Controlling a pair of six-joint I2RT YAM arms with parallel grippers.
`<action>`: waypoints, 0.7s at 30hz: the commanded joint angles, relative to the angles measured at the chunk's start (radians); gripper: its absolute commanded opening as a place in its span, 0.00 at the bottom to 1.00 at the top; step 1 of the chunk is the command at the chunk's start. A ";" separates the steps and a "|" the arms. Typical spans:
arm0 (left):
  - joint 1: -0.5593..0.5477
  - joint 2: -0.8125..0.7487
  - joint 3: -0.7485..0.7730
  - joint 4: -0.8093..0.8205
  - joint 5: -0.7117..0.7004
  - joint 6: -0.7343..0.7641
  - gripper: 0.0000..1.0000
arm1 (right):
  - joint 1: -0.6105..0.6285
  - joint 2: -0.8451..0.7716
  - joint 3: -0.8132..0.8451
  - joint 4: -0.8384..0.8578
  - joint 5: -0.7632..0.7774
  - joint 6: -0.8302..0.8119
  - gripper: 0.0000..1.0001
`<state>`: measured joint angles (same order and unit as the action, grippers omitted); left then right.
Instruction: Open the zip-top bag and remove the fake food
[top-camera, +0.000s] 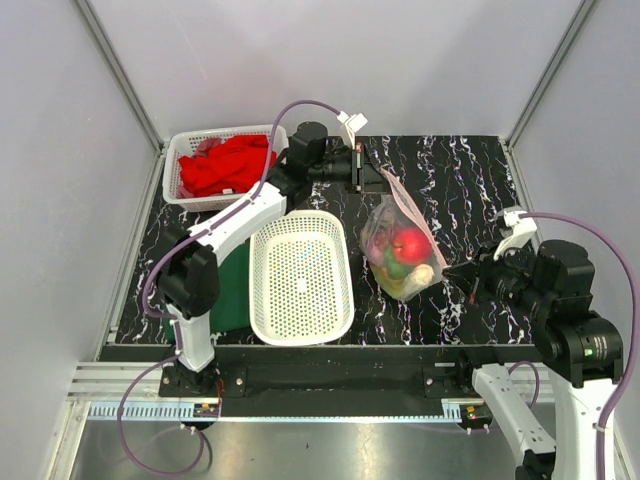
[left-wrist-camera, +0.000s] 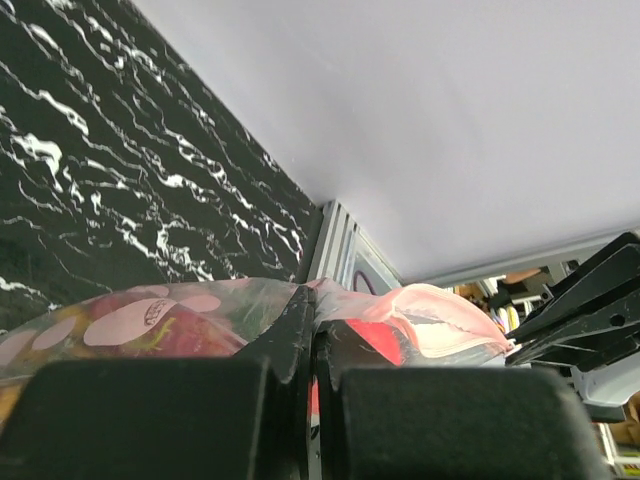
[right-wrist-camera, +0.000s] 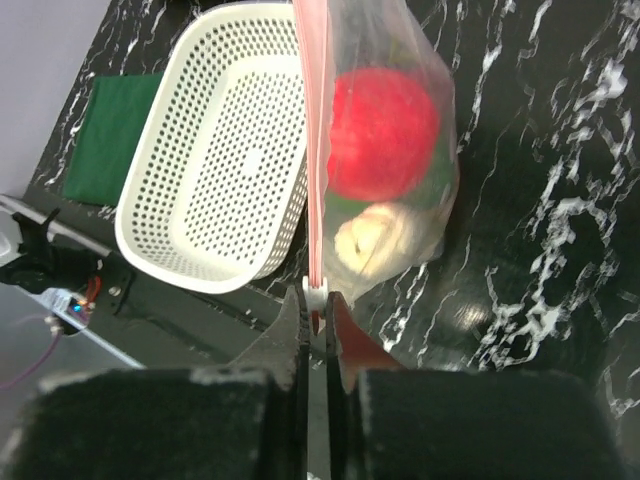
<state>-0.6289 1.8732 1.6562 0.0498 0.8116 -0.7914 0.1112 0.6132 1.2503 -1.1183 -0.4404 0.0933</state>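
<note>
The clear zip-top bag hangs stretched between my two grippers over the black marbled table. The fake food sits in its lower part: a red apple, green pieces and a pale piece. My left gripper is shut on the bag's far top corner, and the plastic is pinched between its fingers in the left wrist view. My right gripper is shut on the white slider at the near end of the pinkish-red zip strip.
An empty white perforated basket stands just left of the bag, partly over a green cloth. A second white basket at the back left holds a red cloth. White walls close in the table on three sides.
</note>
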 joint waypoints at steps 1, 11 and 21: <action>0.026 0.007 0.067 0.070 -0.019 0.018 0.00 | 0.001 0.020 0.052 -0.132 -0.029 0.085 0.13; -0.028 -0.037 -0.067 0.122 0.081 0.015 0.00 | 0.002 0.452 0.424 -0.245 0.074 0.183 1.00; -0.040 -0.037 -0.059 0.051 0.138 0.078 0.00 | 0.002 0.571 0.433 -0.127 0.143 0.059 0.89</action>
<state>-0.6716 1.8877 1.5787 0.0971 0.8936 -0.7547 0.1112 1.1896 1.6844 -1.3029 -0.3260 0.2043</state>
